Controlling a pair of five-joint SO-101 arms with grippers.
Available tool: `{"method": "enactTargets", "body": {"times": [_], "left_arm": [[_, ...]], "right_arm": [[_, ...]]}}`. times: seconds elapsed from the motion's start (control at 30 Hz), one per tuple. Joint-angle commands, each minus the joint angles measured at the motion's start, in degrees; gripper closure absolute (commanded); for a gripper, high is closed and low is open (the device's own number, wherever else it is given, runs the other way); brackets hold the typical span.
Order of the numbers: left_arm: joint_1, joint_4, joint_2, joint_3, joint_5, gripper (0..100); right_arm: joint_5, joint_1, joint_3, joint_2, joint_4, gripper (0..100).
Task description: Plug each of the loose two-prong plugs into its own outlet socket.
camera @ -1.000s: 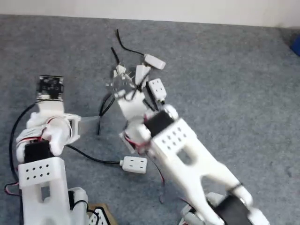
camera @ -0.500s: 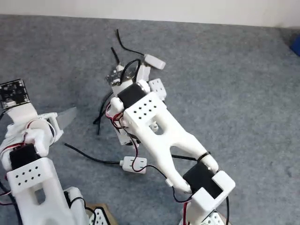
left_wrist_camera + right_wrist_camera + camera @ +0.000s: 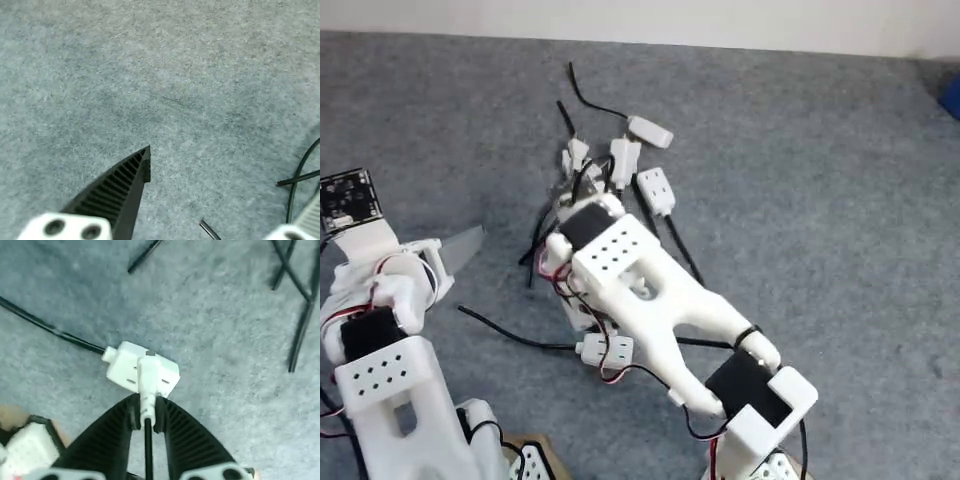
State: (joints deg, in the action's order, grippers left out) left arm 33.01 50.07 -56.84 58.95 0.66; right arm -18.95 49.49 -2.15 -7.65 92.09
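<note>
In the right wrist view my right gripper (image 3: 146,407) is shut on a white two-prong plug (image 3: 148,377) with a black cord. The plug's front end is held above a white outlet socket (image 3: 125,367); the prongs are not in. In the high view this socket (image 3: 605,350) lies at the front, just left of the right arm (image 3: 640,290). A second socket (image 3: 655,190) and loose white plugs (image 3: 623,155) lie in a cluster at the back. My left gripper (image 3: 230,180) is open over bare carpet, off to the left in the high view (image 3: 460,252).
Black cords (image 3: 545,225) trail across the grey carpet between the arms and around the back cluster. One cord (image 3: 500,328) runs left from the front socket. A tan board (image 3: 535,450) lies at the front edge by the left arm's base.
The right gripper turned and came down a little, and now hangs over the front socket. The left arm swung left a second ago and has stayed still since.
</note>
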Motion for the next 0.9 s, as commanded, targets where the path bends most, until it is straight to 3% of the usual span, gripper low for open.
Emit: {"method": "enactTargets", "body": {"times": [0.0,0.2,0.43,0.63,0.77,0.87], "left_arm": [[0.2,2.7,-0.2,-0.3,2.1,53],[-1.5,4.2,-0.2,-0.4,2.5,53],[-6.4,6.9,-0.2,-0.9,3.8,53],[-16.7,20.9,7.1,-12.9,4.7,53],[-22.3,33.1,22.6,-27.7,13.1,53],[-25.9,39.0,33.2,-36.3,24.5,53]], "right_arm": [[1.1,-3.1,-3.6,3.0,-4.4,99.2],[1.5,-7.7,-3.9,13.1,-3.1,99.2],[10.1,-18.2,-3.7,20.1,-2.5,99.1],[12.6,-19.9,-3.6,13.0,1.7,99.0],[15.7,-20.2,-3.6,8.7,1.9,99.0],[16.5,-21.5,-3.6,8.4,1.4,99.0]]}}
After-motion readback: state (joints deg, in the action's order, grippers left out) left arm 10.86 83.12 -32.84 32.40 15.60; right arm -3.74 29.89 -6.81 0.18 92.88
